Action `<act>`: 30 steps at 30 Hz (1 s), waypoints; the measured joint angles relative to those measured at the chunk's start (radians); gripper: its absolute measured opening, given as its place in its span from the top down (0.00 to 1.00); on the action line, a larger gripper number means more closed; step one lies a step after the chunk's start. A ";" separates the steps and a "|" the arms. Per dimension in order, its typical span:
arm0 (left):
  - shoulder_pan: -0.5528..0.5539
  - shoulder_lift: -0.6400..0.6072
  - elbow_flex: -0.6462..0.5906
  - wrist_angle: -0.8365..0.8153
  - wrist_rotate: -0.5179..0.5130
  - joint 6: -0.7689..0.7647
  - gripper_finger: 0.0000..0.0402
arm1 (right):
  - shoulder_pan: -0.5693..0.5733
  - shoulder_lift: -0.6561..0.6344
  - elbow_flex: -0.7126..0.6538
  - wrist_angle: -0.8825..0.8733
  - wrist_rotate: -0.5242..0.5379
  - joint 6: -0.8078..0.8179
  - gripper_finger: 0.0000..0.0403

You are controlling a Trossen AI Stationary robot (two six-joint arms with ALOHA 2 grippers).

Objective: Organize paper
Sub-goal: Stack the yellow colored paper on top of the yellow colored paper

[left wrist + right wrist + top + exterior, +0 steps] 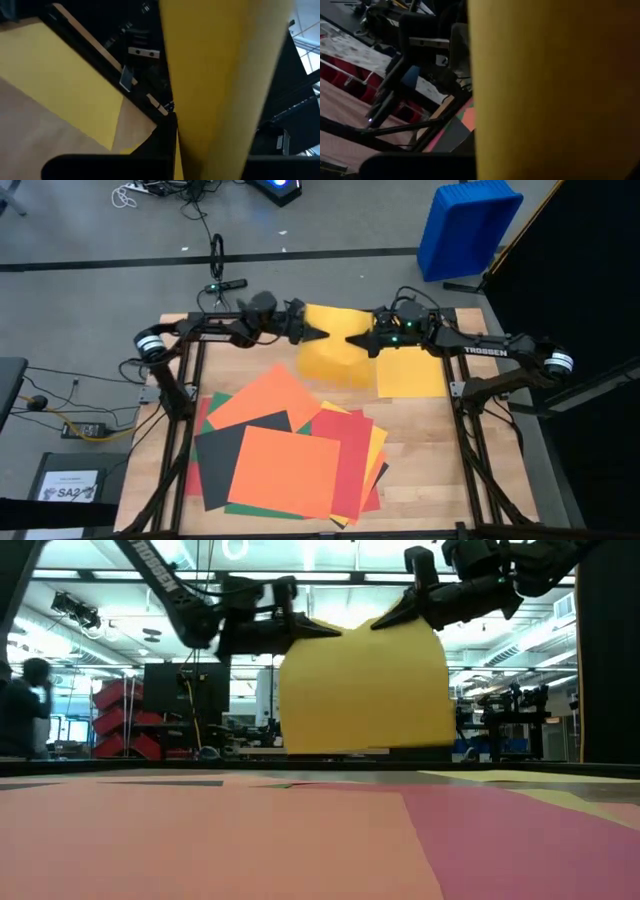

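two grippers meet over the far middle of the counter [420, 440], left gripper [318, 333] and right gripper [352, 340], each with jaws pinching the top edge of one yellow sheet [335, 355] held aloft between them. low view alone shows it hanging clear of the counter, and a person [20, 705] beyond. high view shows one more yellow sheet [412, 373] lying flat, the mixed pile [285, 455], and alone shows one blue bin [468, 228], "trossen" on the right arm, "sa2" on a white sheet [70, 487].
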 joint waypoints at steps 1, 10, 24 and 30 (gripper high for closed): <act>-0.004 0.014 0.019 0.001 -0.005 -0.002 1.00 | -0.001 -0.007 0.000 -0.013 0.008 -0.003 1.00; -0.015 0.086 0.108 0.002 -0.080 -0.031 1.00 | -0.031 -0.174 0.000 -0.328 0.165 -0.080 1.00; -0.083 0.294 0.354 -0.015 -0.134 -0.093 1.00 | -0.085 -0.311 0.001 -0.626 0.281 -0.120 1.00; -0.112 0.387 0.485 -0.049 -0.135 -0.116 1.00 | -0.098 -0.316 0.001 -0.694 0.320 -0.137 1.00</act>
